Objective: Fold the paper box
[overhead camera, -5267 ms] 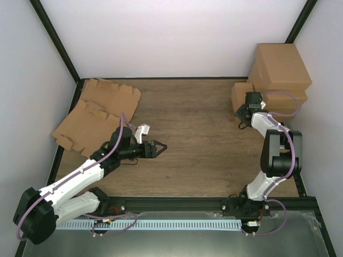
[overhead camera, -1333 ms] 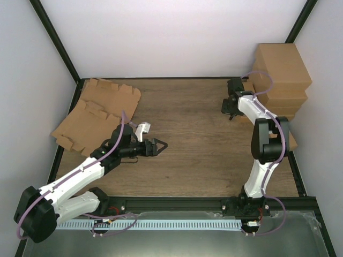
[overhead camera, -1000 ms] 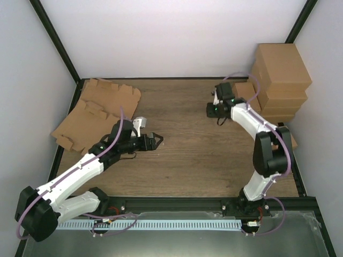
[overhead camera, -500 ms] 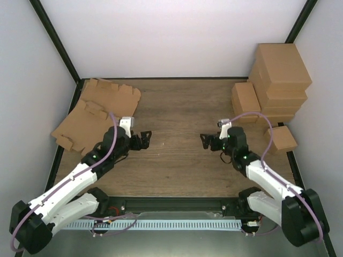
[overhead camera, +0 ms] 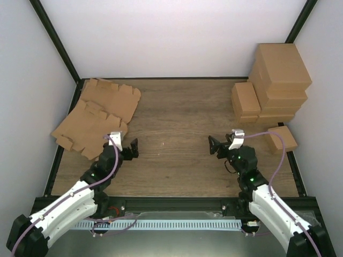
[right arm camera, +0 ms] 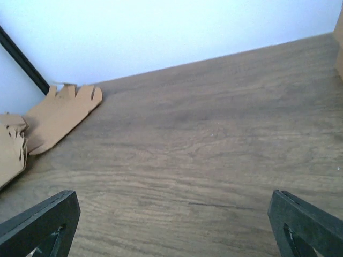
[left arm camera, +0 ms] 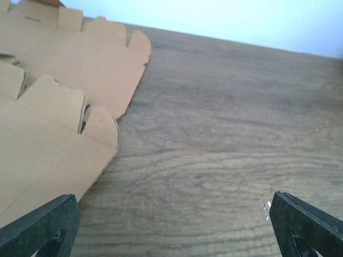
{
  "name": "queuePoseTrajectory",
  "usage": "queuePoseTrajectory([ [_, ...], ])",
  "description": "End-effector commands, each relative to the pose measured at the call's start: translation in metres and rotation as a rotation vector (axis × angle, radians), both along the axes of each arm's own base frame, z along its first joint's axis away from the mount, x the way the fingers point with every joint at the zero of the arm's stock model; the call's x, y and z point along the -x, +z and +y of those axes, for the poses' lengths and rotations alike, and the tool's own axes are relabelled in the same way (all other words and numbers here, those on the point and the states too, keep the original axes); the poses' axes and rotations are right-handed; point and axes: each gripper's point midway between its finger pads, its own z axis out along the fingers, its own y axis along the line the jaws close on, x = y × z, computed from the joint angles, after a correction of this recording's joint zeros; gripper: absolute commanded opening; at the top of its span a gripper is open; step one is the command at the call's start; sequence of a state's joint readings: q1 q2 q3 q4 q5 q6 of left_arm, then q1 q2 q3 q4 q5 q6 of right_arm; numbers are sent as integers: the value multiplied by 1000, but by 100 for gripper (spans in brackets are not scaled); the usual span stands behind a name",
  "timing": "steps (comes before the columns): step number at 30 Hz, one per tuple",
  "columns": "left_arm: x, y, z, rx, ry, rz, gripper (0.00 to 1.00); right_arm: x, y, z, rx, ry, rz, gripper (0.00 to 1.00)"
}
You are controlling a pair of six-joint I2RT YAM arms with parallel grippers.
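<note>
The paper box lies as flat brown die-cut sheets (overhead camera: 99,113) at the table's far left, one overlapping the other; the left wrist view shows their notched flaps (left arm camera: 59,107), and the right wrist view shows them far off (right arm camera: 59,115). My left gripper (overhead camera: 126,148) hangs just right of the sheets' near corner, open, with both fingertips (left arm camera: 40,230) apart and bare wood between them (left arm camera: 171,235). Right of centre, my right gripper (overhead camera: 217,145) is open over bare wood (right arm camera: 174,235) and holds nothing.
Big brown cartons (overhead camera: 281,75) are stacked in the far right corner. A small folded box (overhead camera: 245,101) stands against them and another (overhead camera: 282,138) sits nearer, by the right edge. Black frame rails run along the table's sides, with white walls behind.
The right arm has drawn back toward the near edge. The right gripper left the boxes at the far right and opened wide. The left gripper moved left, opening fully.
</note>
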State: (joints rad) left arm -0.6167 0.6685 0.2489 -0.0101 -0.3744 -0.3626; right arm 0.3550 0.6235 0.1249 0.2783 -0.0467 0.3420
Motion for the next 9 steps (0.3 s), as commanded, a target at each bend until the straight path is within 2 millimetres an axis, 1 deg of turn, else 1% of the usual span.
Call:
queuePoseTrajectory([
  [1,-4,16,5,26,31,-87,100,-1,15,-13,-35,-71,-61,100],
  [9,-2,15,-2,34,-15,-80,100,1,17,-11,-47,-60,-66,100],
])
